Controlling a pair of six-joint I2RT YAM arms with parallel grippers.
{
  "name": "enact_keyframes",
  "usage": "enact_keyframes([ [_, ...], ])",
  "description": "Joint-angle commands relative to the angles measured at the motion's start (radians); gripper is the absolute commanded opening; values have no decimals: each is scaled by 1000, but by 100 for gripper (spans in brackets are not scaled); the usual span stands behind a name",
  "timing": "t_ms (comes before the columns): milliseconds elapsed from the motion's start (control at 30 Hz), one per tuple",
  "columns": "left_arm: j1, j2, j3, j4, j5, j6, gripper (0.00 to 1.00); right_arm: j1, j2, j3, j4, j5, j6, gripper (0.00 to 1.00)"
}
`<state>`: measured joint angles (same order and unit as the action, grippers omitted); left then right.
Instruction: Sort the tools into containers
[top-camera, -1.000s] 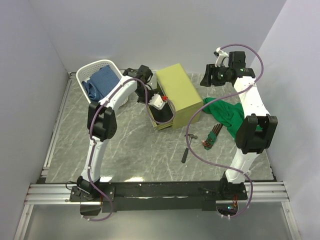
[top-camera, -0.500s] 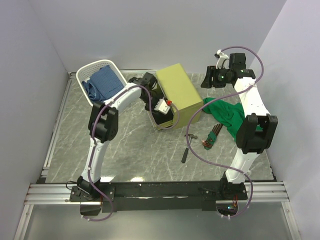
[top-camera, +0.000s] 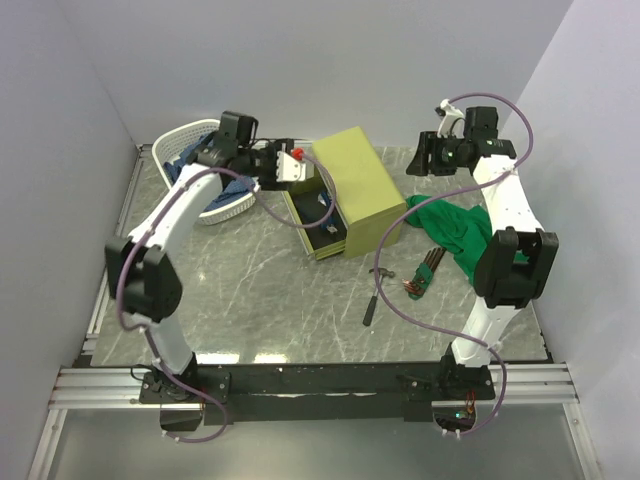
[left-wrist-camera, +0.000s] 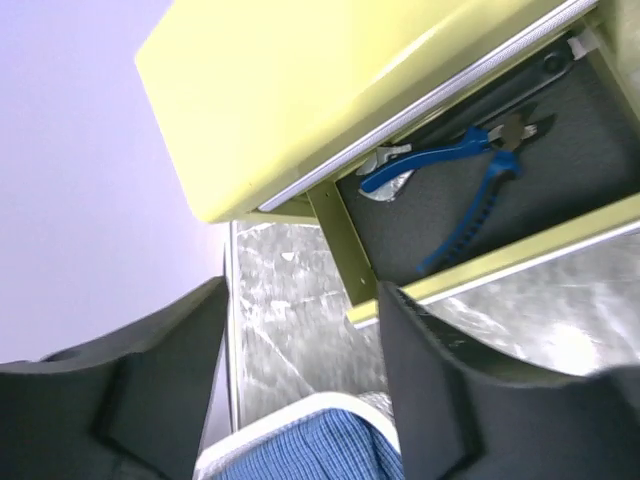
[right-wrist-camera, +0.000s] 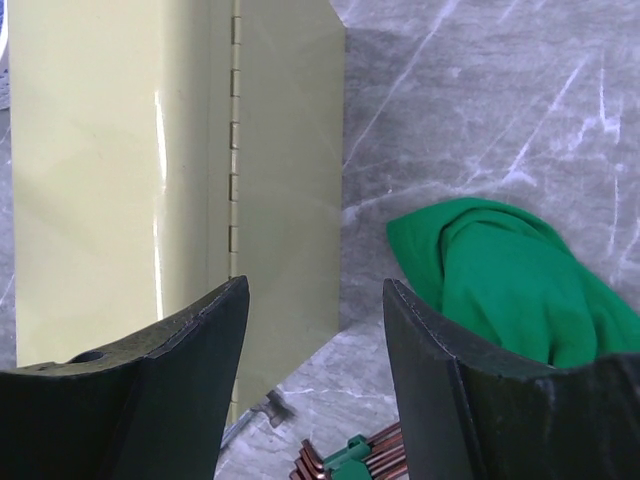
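Left pincer (top-camera: 289, 168) hangs released, its fingers (left-wrist-camera: 170, 390) spread with nothing between them, above the gap between the white lattice basket (top-camera: 176, 137) and the olive-green chest (top-camera: 352, 172). The basket sits at the far left of the table (top-camera: 260, 295) with a blue cloth (top-camera: 184, 162) inside. The chest stands at the far middle, one drawer (top-camera: 322, 228) pulled out toward the near left. The left wrist view shows blue-handled pliers (left-wrist-camera: 470, 170) lying on the drawer's dark floor; a dark tool (left-wrist-camera: 545, 68) behind them is mostly hidden under the chest body, and I cannot tell what it is.

The right pincer (top-camera: 426, 160) is likewise released and empty, held over the far right of the table, to the right of the chest. A green cloth (top-camera: 452, 226) lies bunched near it. A hex key set (top-camera: 424, 273) rests just beside the cloth's near edge. A black-handled hammer (top-camera: 373, 298) lies on the bare table left of the keys, apart from the chest.
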<state>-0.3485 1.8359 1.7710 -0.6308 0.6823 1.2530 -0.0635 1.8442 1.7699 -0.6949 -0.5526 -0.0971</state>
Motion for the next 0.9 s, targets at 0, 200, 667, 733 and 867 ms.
enact_keyframes([
  [0,-21,-85,-175,68,-75,-52,60,-35,-82,-13,11,-26,4,64],
  [200,-1,-156,-310,224,-125,-515,50,-84,-183,-41,-55,-154,-79,64],
  [667,90,-162,-439,454,-221,-1294,29,227,-717,-719,-29,140,132,62],
  [733,117,-219,-479,462,-233,-1360,32,305,-732,-748,-14,189,177,62],
  [867,160,-386,-608,471,-364,-1328,47,450,-695,-779,-15,252,235,63],
])
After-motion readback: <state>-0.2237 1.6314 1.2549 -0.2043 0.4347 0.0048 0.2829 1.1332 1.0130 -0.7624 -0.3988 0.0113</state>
